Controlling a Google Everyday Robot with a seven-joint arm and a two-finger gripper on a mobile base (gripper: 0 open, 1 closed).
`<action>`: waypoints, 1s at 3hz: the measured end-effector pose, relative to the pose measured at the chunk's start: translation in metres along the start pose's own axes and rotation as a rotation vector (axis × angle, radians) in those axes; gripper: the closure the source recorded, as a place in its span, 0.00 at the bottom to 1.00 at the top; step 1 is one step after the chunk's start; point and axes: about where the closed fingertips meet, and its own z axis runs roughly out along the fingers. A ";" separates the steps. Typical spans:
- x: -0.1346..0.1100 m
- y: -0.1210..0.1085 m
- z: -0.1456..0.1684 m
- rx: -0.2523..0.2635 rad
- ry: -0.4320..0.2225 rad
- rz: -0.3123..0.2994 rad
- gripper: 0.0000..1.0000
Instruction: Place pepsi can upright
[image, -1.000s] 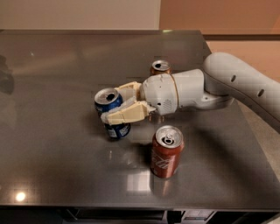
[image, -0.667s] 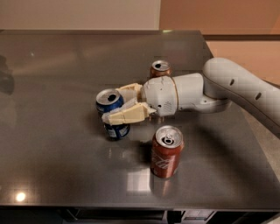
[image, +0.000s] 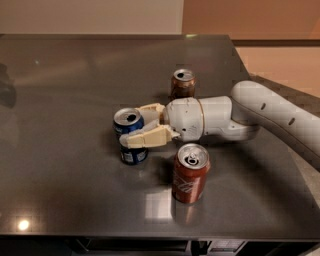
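red cola can (image: 190, 172): nearest the camera; upright; right of the pepsi can and nearer than it, apart from it, just under the wrist housing.
pepsi can (image: 131, 136): mid-desk, upright, silver top and opening facing up; base at or just above the desk (image: 60, 190), contact not resolvable.
pincer (image: 133, 125): opening around the pepsi can from its right; one finger across the near face of the can, the other behind it near the rim.
arm (image: 270, 107): white, entering from the right of the pepsi can, held low and roughly level with the desk.
brown-gold can (image: 183, 82): farthest; upright; behind and right of the pepsi can, just beyond the wrist.
step in hand (judged): set-down and release; upright pose looks achieved, grip being let go.
method: confirm base flat on the desk before opening further; part both fingers evenly, only enough to clear the can wall; no lift, no twist while in contact; retreat straight to the right of the pepsi can along the arm's own line.
risks (judged): near finger dragging the can over on withdrawal; narrow lane between red cola can and brown-gold can, so any sideways swing of the wrist likely to knock one.
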 end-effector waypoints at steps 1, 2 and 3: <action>-0.001 0.001 0.002 -0.004 0.001 -0.001 0.36; -0.001 0.002 0.004 -0.008 0.001 -0.003 0.14; -0.002 0.003 0.006 -0.012 0.002 -0.004 0.00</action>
